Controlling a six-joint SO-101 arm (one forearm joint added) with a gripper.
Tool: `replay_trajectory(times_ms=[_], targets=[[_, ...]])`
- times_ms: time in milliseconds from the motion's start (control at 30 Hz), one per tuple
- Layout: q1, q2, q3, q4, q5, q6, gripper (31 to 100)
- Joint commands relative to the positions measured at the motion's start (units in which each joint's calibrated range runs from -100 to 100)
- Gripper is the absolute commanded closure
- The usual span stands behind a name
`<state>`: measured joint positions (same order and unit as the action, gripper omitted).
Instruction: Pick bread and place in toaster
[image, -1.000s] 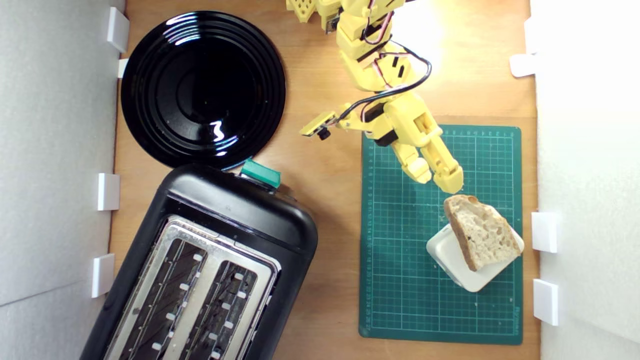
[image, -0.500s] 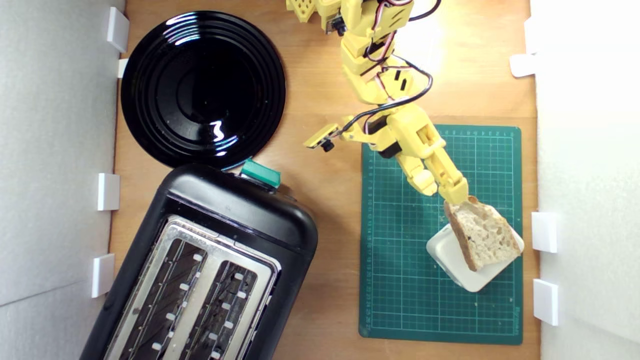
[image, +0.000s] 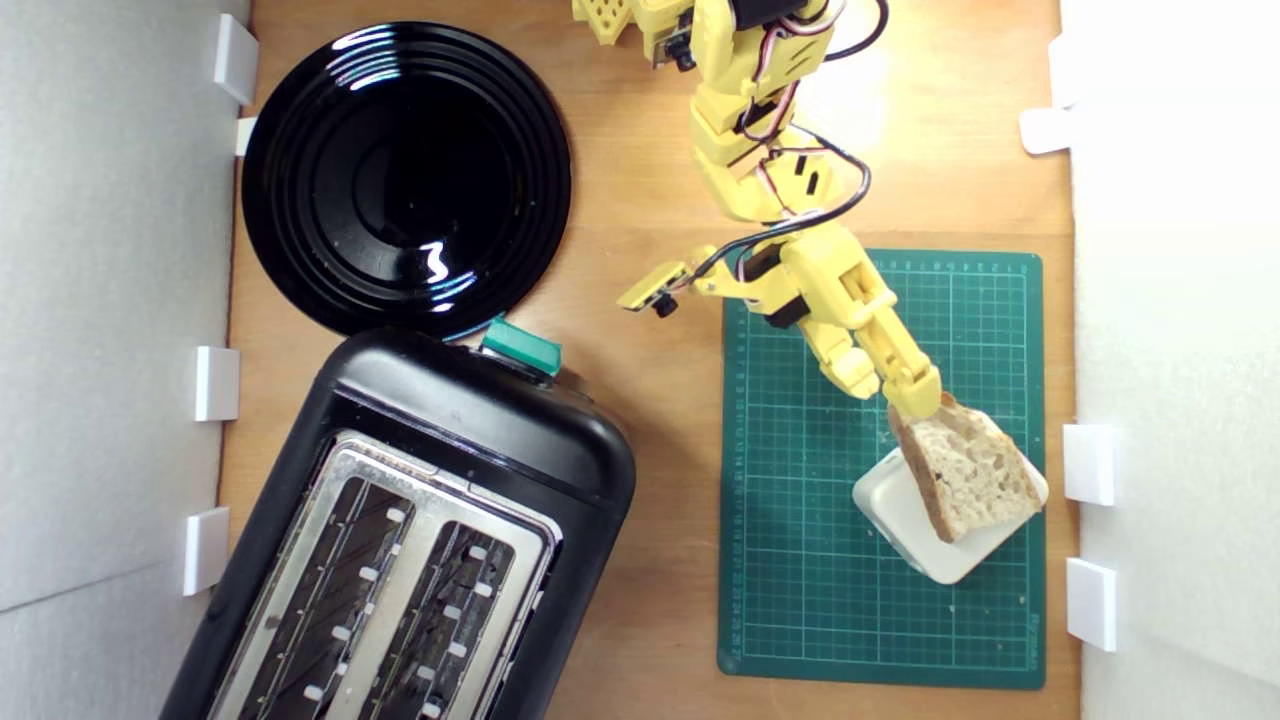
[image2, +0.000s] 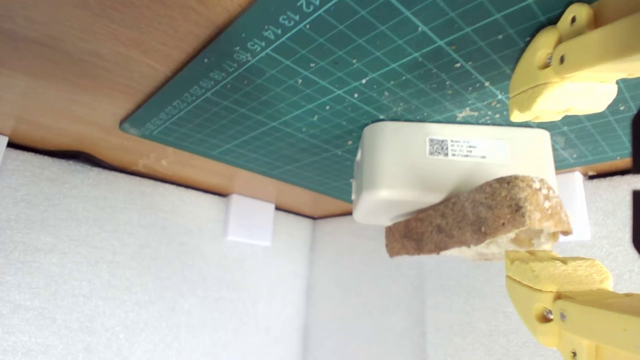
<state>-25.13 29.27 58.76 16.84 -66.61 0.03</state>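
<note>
Over the last second the claw (image: 893, 392) has been sliding toward 5 o'clock across the green mat (image: 800, 560), and it is now straddling the crusty tip of the bread (image: 965, 470), jaws spread with one finger on each side and not yet pinching. The bread is lying propped on the white block (image: 890, 510), at 3 o'clock from the toaster (image: 420, 520) on the bench (image: 650, 180), so closing is likely the next step.

Bright, sharp; glare on black plate (image: 405, 175)
</note>
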Motion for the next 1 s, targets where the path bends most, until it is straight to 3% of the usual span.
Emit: replay_trajectory(times_ms=[0, 967], targets=[[-0.90, -0.57, -2.88, -0.16, -1.73, -0.21, 43.0], [-2.75, 2.26, -10.05, -1.06, -1.73, -0.21, 43.1]])
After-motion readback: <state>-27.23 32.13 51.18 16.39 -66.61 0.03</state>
